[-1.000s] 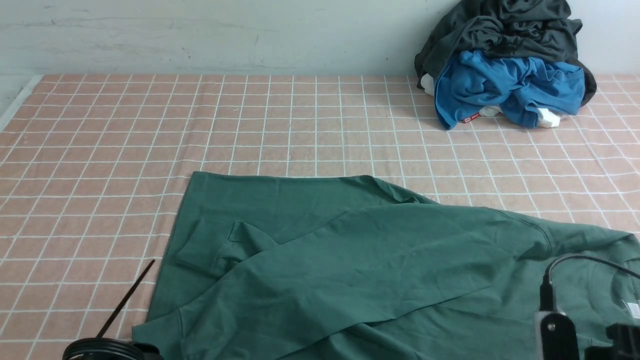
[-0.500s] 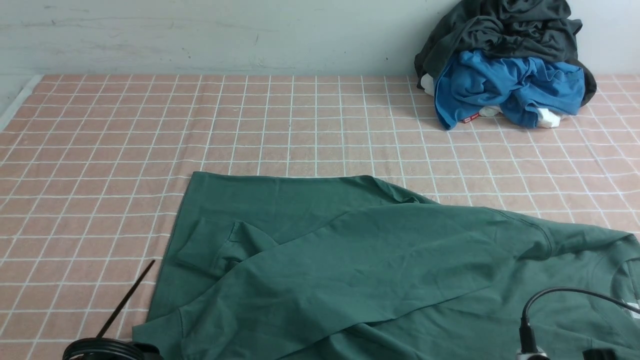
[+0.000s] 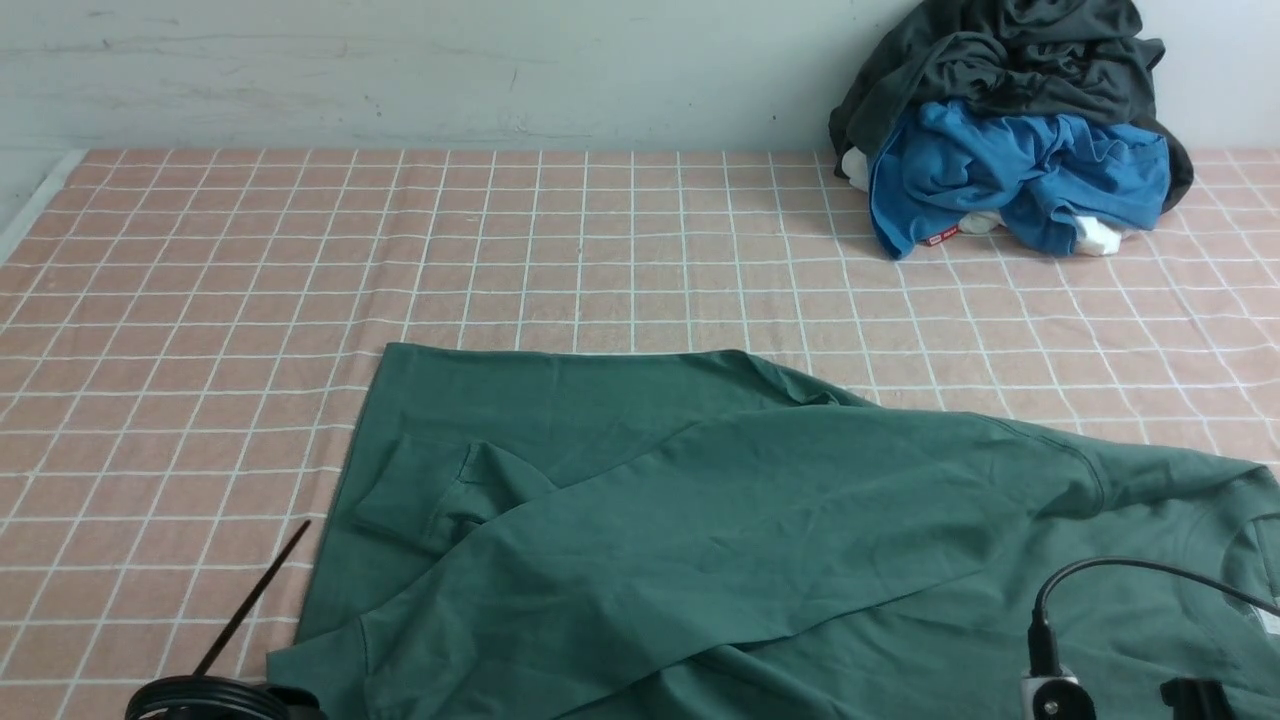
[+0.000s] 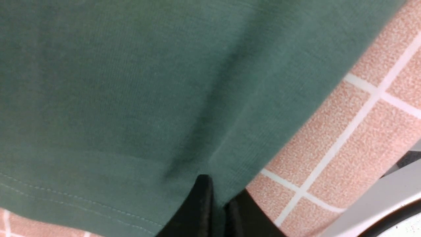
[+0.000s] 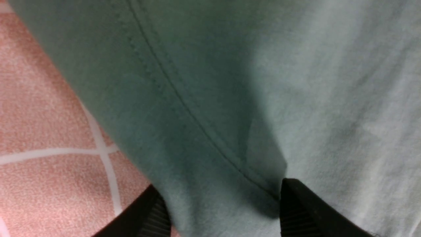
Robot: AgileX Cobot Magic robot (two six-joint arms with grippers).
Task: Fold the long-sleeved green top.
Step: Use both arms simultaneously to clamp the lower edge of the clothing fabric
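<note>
Folding stage: early, by my judgement. The green long-sleeved top (image 3: 700, 520) lies spread but rumpled, with one sleeve thrown across the body and no clean fold made.
Top's place: on the bench (image 3: 500, 250), from 7 o'clock across to 4 o'clock. The hem end is toward 8 o'clock and the neckline end toward 4 o'clock.
Left hand (image 4: 217, 210): fingers together, pinched on the cloth just inside the stitched hem (image 4: 82, 200), at about 7 o'clock.
Why there: the double-stitched hem is a firm edge, so it probably slips less than loose single cloth.
Right hand (image 5: 223, 204): fingers apart, one on each side of a raised ridge of cloth that carries a seam (image 5: 184, 105), at about 5 o'clock. I see no clamp yet.
Why there: straddling a bunched ridge gives the fingers something thick to bite on once they shut.
Why both ends: holding the near edge at two well-separated places should let it lift evenly and be carried toward 12 o'clock.
Risk: the crossed sleeve may drag or bunch inside the fold.
Other clothes: the blue garment (image 3: 1010, 170) and the charcoal garment (image 3: 1000, 50) are heaped at 1 o'clock, well apart from the top.
</note>
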